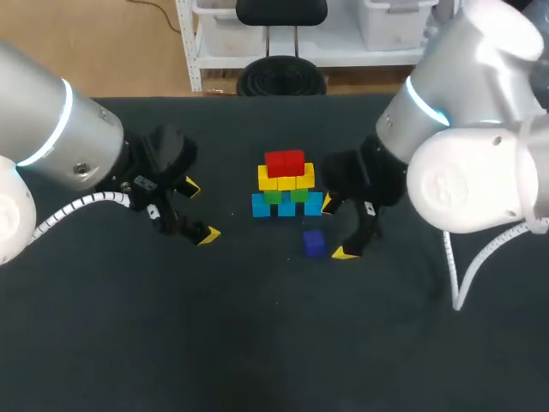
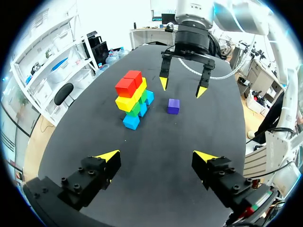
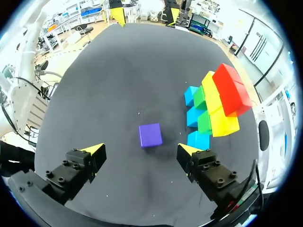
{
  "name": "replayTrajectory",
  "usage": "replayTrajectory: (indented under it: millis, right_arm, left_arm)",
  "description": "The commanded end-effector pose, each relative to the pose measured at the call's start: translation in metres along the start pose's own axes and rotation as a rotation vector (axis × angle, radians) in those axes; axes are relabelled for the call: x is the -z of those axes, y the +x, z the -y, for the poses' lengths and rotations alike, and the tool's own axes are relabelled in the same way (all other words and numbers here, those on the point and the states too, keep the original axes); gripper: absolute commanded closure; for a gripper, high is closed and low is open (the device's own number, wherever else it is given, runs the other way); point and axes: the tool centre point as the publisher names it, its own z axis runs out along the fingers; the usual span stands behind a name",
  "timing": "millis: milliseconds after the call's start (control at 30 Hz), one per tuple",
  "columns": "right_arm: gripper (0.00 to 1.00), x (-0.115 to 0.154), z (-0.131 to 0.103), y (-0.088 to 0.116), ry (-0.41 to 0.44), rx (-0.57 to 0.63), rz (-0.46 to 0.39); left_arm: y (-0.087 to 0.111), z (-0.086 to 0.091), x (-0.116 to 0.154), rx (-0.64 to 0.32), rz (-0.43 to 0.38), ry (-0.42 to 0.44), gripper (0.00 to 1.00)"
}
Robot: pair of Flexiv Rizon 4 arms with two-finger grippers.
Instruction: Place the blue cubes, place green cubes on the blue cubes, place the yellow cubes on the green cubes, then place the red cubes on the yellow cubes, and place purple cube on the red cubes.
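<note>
Four of five layers look done: blue cubes point(image 1: 261, 206) on the desk point(image 1: 257, 343), green cubes point(image 1: 299, 195) on them, yellow cubes point(image 1: 286, 180) above, red cubes point(image 1: 285, 161) on top. Only the purple cube point(image 1: 314, 243) is left. It lies loose on the desk just beside the stack, ahead of the right gripper point(image 1: 335, 227), untouched. Right gripper is wide open and empty. Left gripper point(image 1: 199, 210) is also wide open and empty, well apart from the stack. Remaining: grasp purple, cap the red.
</note>
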Motion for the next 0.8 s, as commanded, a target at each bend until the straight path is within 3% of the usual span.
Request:
replayTrajectory:
  millis: [33, 600, 800]
  right_arm:
    - [0.03, -0.008, 0.012, -0.004, -0.022, 0.002, -0.002]
    - [0.08, -0.022, 0.007, -0.007, -0.051, 0.014, -0.019]
    - [0.15, -0.024, 0.005, -0.004, -0.054, 0.02, -0.025]
  left_arm:
    - [0.0, 0.0, 0.0, 0.001, -0.001, -0.003, 0.0]
    - [0.0, 0.0, 0.0, 0.001, -0.001, -0.003, 0.0]
    - [0.0, 0.0, 0.0, 0.001, -0.001, -0.003, 0.0]
